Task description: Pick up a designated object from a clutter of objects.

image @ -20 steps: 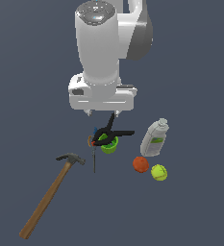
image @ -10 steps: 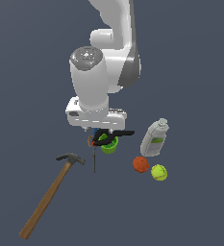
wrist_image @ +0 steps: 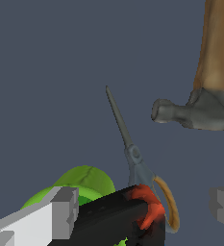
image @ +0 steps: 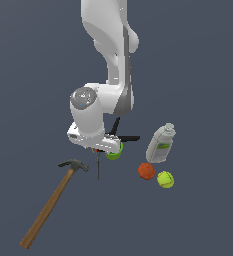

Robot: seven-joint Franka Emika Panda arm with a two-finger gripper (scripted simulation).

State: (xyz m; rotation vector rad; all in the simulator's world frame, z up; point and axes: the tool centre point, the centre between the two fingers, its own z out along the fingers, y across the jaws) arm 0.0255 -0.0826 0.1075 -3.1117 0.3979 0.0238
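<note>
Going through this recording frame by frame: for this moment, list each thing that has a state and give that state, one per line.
gripper: open, fingers either side of the black clamp, nothing gripped yet
thin grey tool: lying flat, not lifted
black clamp: lying over the green cup
green cup: partly hidden under the clamp
hammer: lying flat, untouched
bottle: upright, cap on
orange ball: at rest
tennis ball: at rest
</note>
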